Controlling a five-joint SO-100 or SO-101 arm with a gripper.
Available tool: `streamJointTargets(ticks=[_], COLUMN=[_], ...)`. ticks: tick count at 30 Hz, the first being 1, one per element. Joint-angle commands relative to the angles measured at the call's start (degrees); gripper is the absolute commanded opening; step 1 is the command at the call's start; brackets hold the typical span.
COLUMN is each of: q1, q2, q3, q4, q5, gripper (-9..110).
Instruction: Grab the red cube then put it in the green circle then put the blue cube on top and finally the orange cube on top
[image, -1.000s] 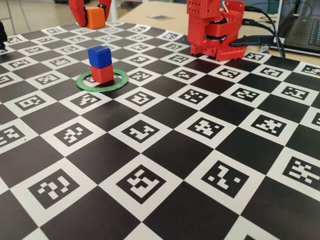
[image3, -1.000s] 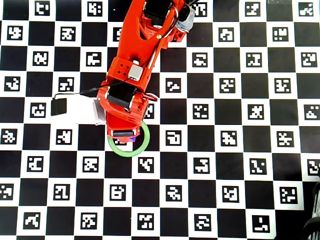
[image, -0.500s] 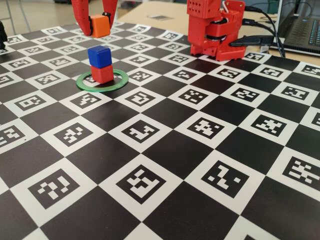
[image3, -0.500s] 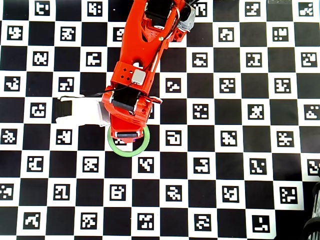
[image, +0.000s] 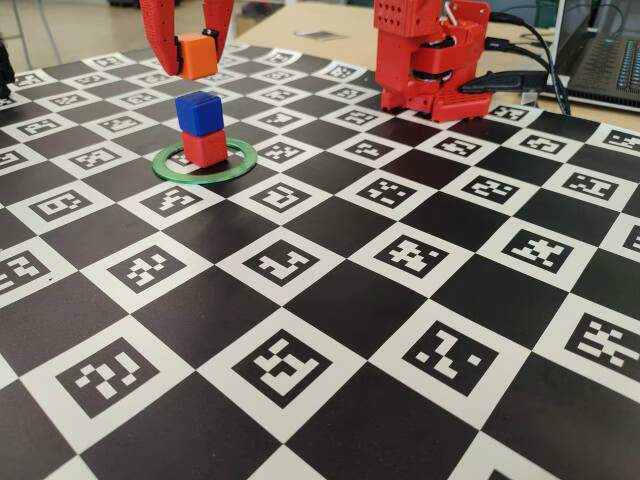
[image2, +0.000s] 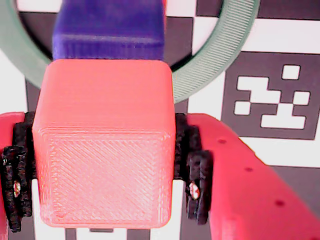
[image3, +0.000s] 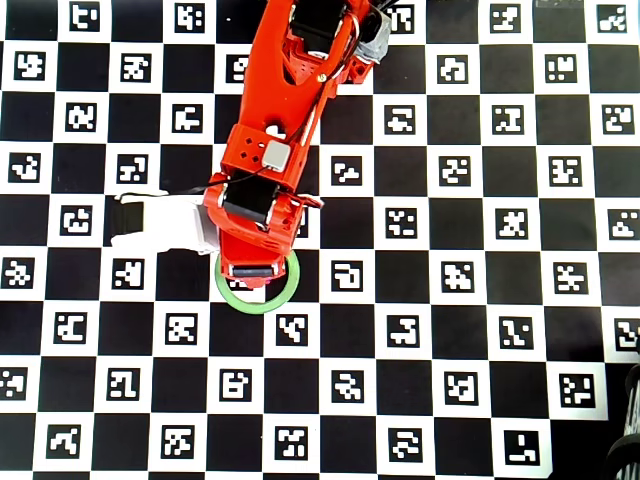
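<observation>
At the upper left of the fixed view, the red two-finger gripper (image: 194, 55) is clamped on the small bright orange plastic cube (image: 196, 54), held above the deep-blue plastic cube (image: 198, 112). That sits atop the matte red plastic cube (image: 205, 147) inside the thin flat green ring (image: 240, 160).

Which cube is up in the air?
The orange cube: the tool holds it above the stack. The blue cube sits on the red cube.

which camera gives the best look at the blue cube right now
The fixed view: the blue cube shows whole, sitting on the red cube. The wrist view catches only part of it behind the orange cube; overhead, the arm hides it.
</observation>
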Motion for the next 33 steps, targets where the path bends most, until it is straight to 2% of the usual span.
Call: streamJointTargets(ticks=[1,33], q1=[0.00,-0.09], q2=[4.39,4.13], q3=[-0.44,2.29], q4=[-0.79,-2.99], q5=[0.62,1.93], gripper=[8,8])
